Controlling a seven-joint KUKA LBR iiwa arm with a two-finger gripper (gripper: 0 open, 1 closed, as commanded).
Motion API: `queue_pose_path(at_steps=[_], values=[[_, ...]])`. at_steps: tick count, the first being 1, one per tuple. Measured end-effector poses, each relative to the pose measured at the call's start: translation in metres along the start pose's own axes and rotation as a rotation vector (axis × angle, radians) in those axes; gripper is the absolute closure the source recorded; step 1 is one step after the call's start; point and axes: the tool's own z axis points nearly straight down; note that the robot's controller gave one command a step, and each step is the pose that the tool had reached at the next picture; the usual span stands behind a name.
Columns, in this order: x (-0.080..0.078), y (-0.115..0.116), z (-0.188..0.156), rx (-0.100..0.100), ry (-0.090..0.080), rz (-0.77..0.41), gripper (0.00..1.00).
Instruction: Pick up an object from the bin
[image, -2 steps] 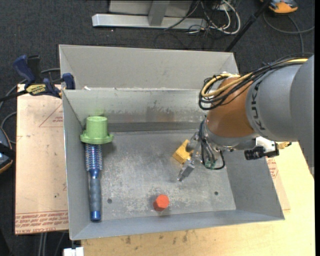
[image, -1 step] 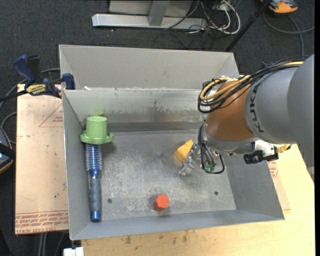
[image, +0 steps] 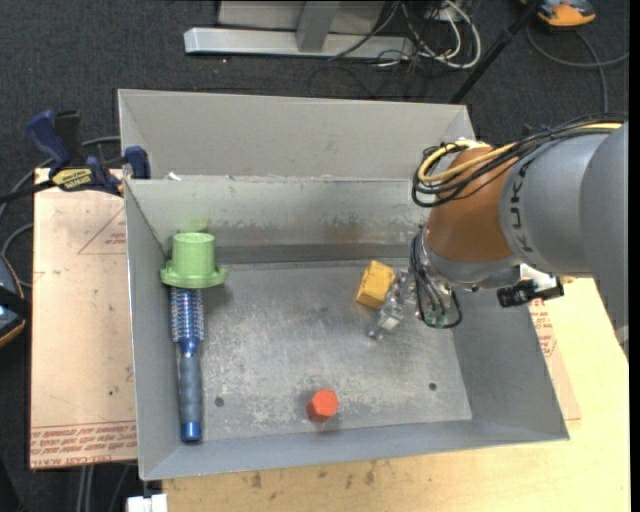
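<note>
Grey sheet metal forms the bin (image: 290, 335), whose floor lies mostly bare with a few loose things spread well apart. Entering from the right of the camera view, the silver arm (image: 570, 200) with its orange wrist cover (image: 465, 225) and looped yellow and black cables (image: 447, 160) hangs over the right rear part of the floor. The gripper (image: 384, 324) points down and to the left, low over the floor; whether it is open or closed cannot be told from this angle, and nothing can be seen held in it. Nearest to it lies a small yellow block (image: 374, 284), tilted on the floor close to the back wall, just beside the gripper on its upper left; whether the two touch cannot be told. A small red rounded piece (image: 322, 404) sits near the front wall, about mid-width and well apart from the gripper. Along the left wall lies a long blue plastic tool with a ridged, spring-like upper section (image: 188, 350), its far end capped by a pale green flanged plastic collar (image: 193, 260) that points toward the back of the bin.
</note>
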Motion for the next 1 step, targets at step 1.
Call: queue_pose_path(at_steps=[1], values=[[0.0007,-0.0064,-0.008,0.004,-0.004,0.038,1.0]])
